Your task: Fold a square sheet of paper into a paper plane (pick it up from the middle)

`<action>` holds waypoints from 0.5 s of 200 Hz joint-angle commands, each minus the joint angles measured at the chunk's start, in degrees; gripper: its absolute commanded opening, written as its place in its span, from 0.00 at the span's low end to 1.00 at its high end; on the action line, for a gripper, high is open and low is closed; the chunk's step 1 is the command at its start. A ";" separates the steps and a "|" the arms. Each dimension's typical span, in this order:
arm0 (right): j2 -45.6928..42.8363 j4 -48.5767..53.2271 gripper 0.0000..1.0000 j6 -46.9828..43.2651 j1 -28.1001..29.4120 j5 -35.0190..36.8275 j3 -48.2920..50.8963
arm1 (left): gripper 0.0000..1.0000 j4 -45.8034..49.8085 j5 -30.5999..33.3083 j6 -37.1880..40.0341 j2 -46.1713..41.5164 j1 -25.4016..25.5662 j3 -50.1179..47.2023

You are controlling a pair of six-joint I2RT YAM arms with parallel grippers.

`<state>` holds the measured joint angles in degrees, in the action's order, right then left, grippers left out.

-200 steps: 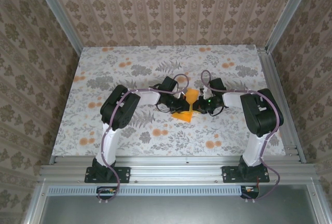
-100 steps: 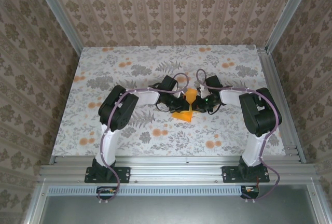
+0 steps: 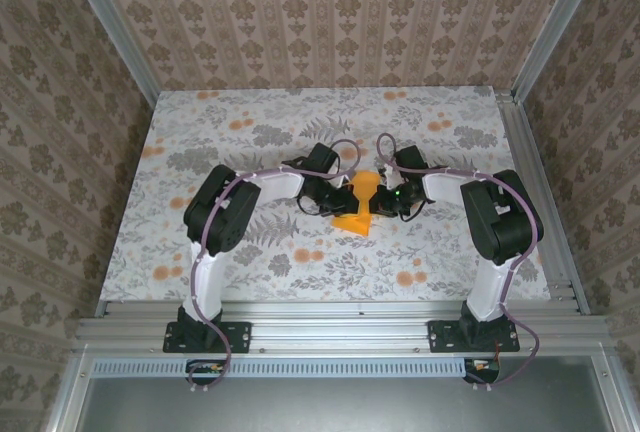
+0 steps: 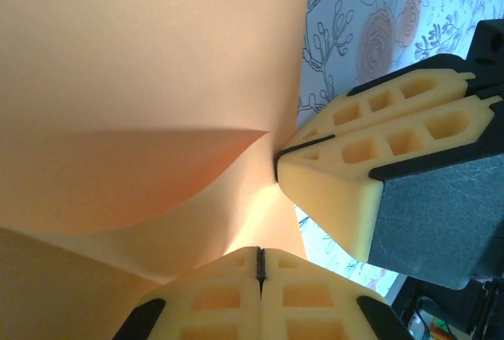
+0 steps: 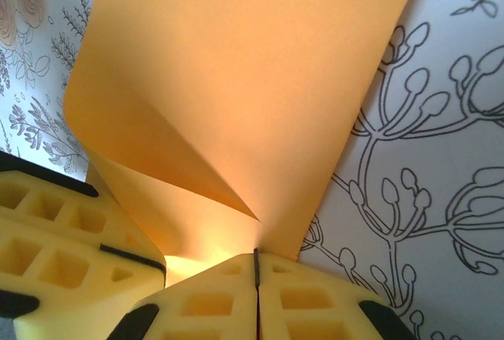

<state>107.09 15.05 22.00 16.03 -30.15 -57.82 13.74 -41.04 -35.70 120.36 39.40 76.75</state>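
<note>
The square sheet of paper (image 3: 356, 219) is bright orange and bent upward at the middle of the flowered table, pinched between both grippers. My left gripper (image 3: 347, 198) meets it from the left and my right gripper (image 3: 379, 198) from the right, tips almost touching. In the left wrist view the sheet (image 4: 142, 57) curls into a fold that runs into my left gripper (image 4: 261, 255), whose jaws are shut; the right gripper (image 4: 277, 157) bites its edge. In the right wrist view the sheet (image 5: 236, 80) tapers into my shut right gripper (image 5: 256, 253), with the left fingers (image 5: 71, 230) beside it.
The flower-print table cover (image 3: 450, 252) spreads around the arms. Patterned walls enclose the table on three sides, with an aluminium rail (image 3: 340, 332) along the near edge where both arm bases are bolted.
My right gripper has turned a little in place, and its jaws have closed a touch. The left arm's elbow has swung slightly left. The paper stays pinched between them.
</note>
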 commanded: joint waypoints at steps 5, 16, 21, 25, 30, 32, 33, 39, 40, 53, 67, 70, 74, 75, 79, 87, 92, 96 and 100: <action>1.81 6.29 0.10 -1.79 0.26 8.61 1.90 | 0.03 0.59 0.74 1.52 0.61 -0.99 0.40; 1.82 6.37 0.10 -1.96 0.35 8.92 2.01 | 0.03 1.06 1.14 1.75 1.13 -1.17 0.69; 1.78 6.40 0.10 -1.99 0.35 9.02 2.09 | 0.03 1.28 1.34 1.92 1.39 -1.25 0.77; 1.89 6.42 0.09 -2.06 0.38 9.10 2.17 | 0.03 1.29 1.39 1.95 1.59 -1.40 0.70; 1.89 6.46 0.09 -2.14 0.36 9.22 2.25 | 0.03 1.29 1.47 1.96 1.80 -1.58 0.60; 1.89 6.41 0.09 -2.14 0.33 9.23 2.27 | 0.03 1.29 1.55 2.00 1.92 -1.60 0.60; 1.90 6.45 0.09 -2.22 0.36 9.28 2.27 | 0.03 1.29 1.56 2.02 1.95 -1.64 0.59; 1.94 6.50 0.09 -2.30 0.36 9.40 2.36 | 0.03 1.29 1.70 2.04 2.28 -1.84 0.44; 1.96 6.54 0.09 -2.35 0.38 9.40 2.32 | 0.03 1.29 1.68 2.04 2.31 -1.90 0.43; 1.98 6.78 0.09 -2.56 0.35 9.85 2.39 | 0.03 1.70 2.12 2.51 2.90 -2.13 0.48; 1.99 6.92 0.09 -2.83 0.32 10.19 2.39 | 0.03 2.49 2.58 3.05 3.46 -2.39 0.84; 2.05 7.00 0.09 -2.97 0.33 10.28 2.37 | 0.03 2.66 2.62 3.09 3.55 -2.46 0.92; 2.04 7.18 0.09 -3.04 0.33 10.29 2.36 | 0.03 2.89 2.75 3.30 3.71 -2.48 1.12; 2.01 7.23 0.09 -3.07 0.32 10.33 2.36 | 0.04 2.97 2.82 3.33 3.73 -2.53 1.12; 2.05 7.20 0.09 -3.10 0.39 10.33 2.30 | 0.03 3.31 3.05 3.54 3.82 -2.62 1.25; 2.05 7.26 0.09 -3.25 0.32 10.41 2.23 | 0.03 3.94 3.45 3.92 4.07 -2.81 1.46; 2.07 7.40 0.09 -3.28 0.35 10.58 2.14 | 0.03 4.17 3.62 4.05 4.17 -2.98 1.57; 2.09 7.48 0.09 -3.42 0.33 10.64 2.07 | 0.03 4.39 3.68 4.13 4.27 -3.07 1.56; 2.16 7.55 0.09 -3.46 0.35 10.64 1.97 | 0.03 4.57 3.76 4.15 4.35 -3.26 1.56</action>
<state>106.78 15.33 20.47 16.40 -28.84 -57.82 14.52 -40.34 -34.06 122.19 37.19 77.41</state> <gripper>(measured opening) 0.095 0.047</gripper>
